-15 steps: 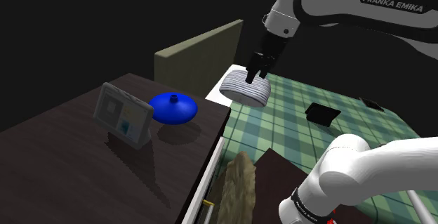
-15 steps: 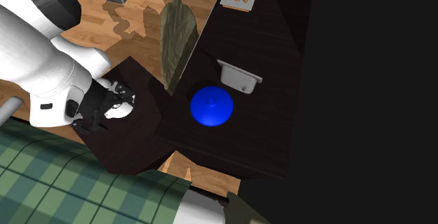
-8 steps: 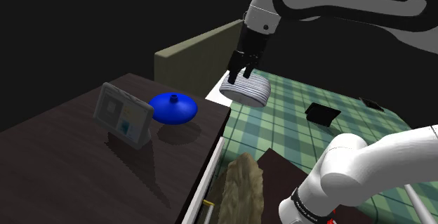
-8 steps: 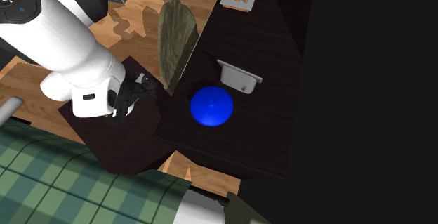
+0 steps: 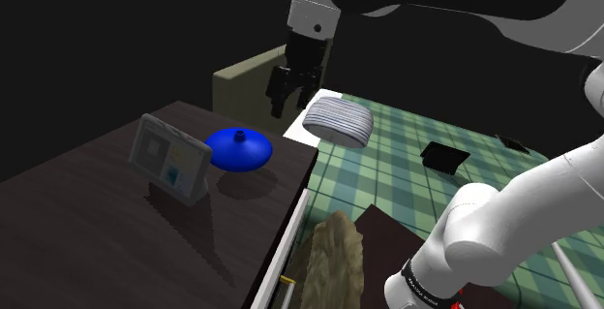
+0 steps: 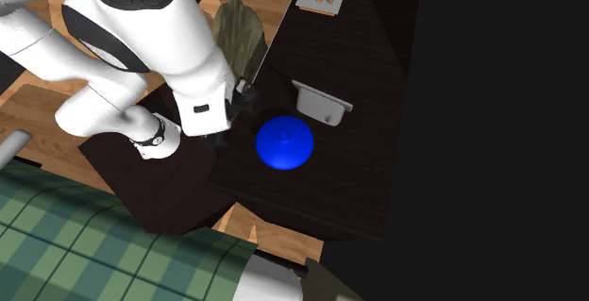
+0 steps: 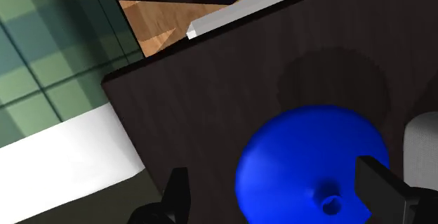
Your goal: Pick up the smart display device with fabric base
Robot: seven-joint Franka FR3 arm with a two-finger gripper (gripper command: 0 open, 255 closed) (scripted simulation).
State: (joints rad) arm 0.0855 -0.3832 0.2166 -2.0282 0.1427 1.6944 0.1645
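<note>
One smart display [image 5: 171, 159] and one blue knobbed dome [image 5: 238, 149] sit side by side on the table [image 5: 87, 239]; one gripper [image 5: 288, 102] hangs spread, empty.

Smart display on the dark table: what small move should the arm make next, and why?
Probably shift the open jaws toward the shoulder view's left, past the blue dome to above the smart display. They hang near the dome at the edge of the table; the display stands beyond the dome.

White rounded arm [image 5: 503, 230] with dark joints and an all-black two-fingered end effector [image 5: 287, 100].
</note>
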